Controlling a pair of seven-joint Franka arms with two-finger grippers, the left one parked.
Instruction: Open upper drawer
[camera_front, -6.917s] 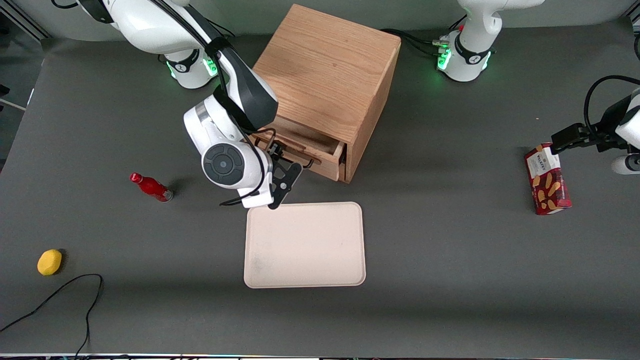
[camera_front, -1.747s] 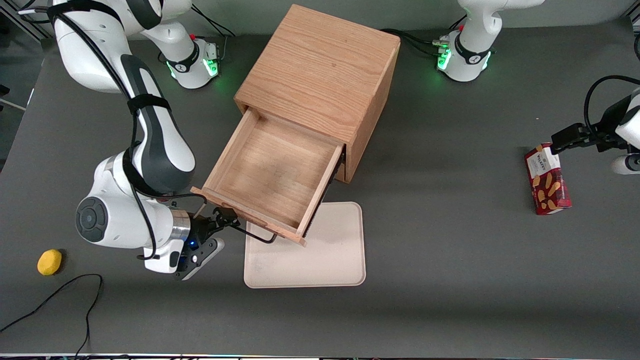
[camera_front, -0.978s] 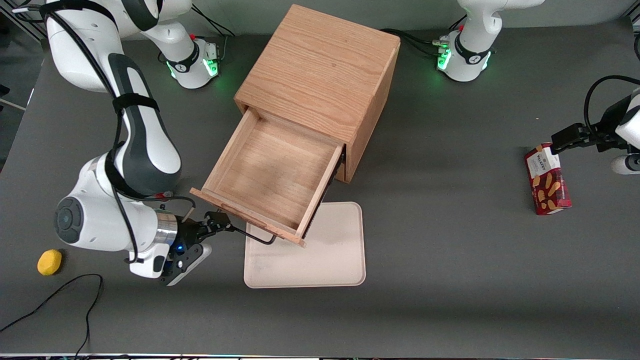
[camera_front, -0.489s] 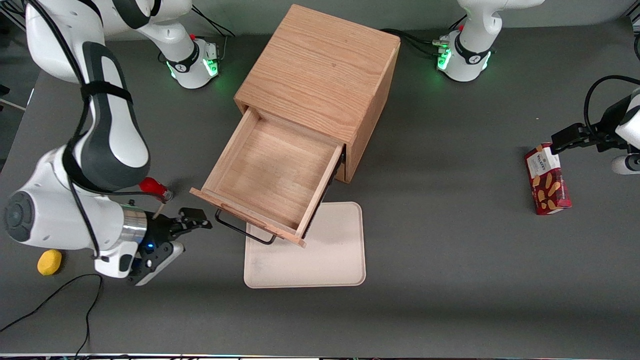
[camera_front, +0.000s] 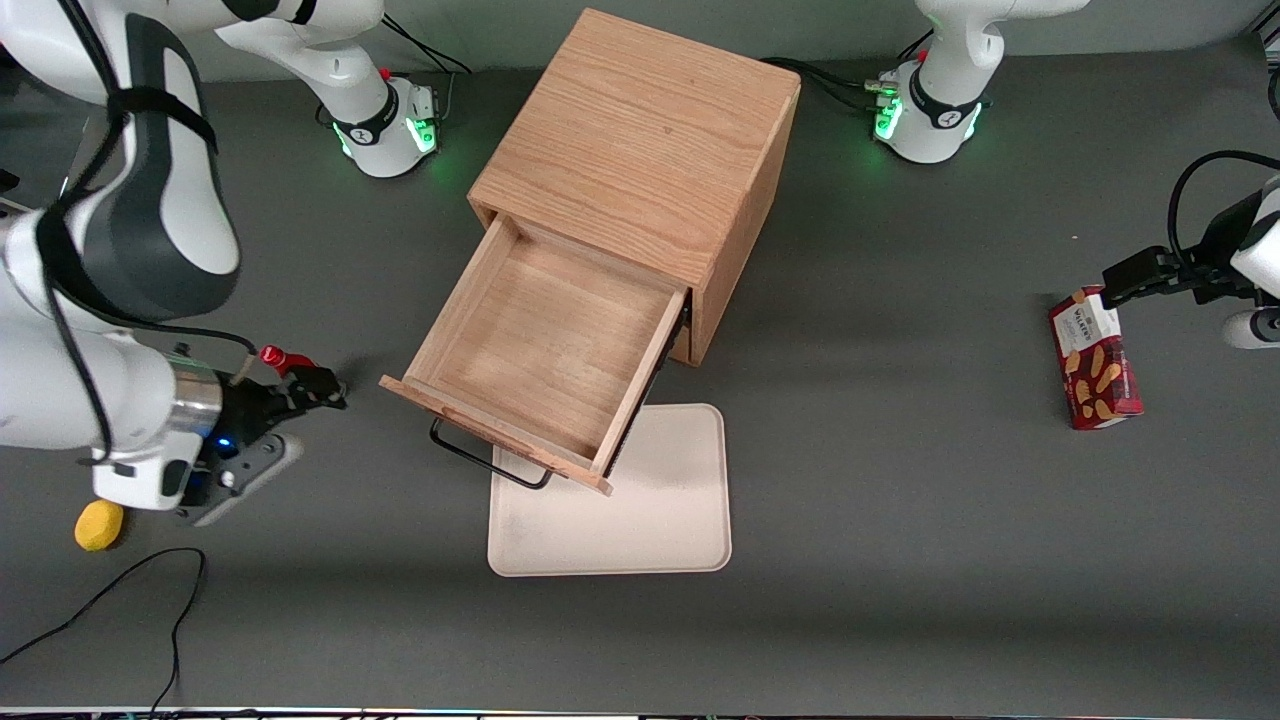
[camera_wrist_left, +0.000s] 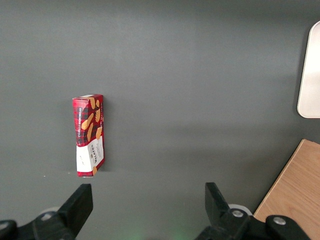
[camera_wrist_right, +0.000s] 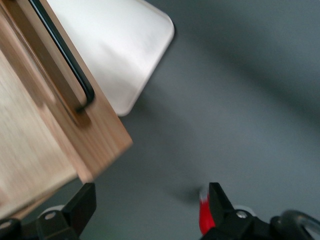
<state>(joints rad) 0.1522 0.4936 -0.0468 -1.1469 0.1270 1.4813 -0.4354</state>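
Grey tabletop (camera_front: 900, 500) is occupied by a wooden cabinet (camera_front: 640, 140); its upper drawer (camera_front: 545, 345) is pulled far out, nothing seen inside, overhanging a bare beige tray (camera_front: 640, 520). Well apart, the gripper (camera_front: 315, 388) is held open, empty, beside a red bottle (camera_front: 272, 356).

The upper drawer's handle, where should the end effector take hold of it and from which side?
Grip the black wire handle at mid-span, coming from in front of the upper drawer. The bar stands off the drawer front, leaving a gap for one finger. The end effector hangs open, apart from it, toward the working arm's end.
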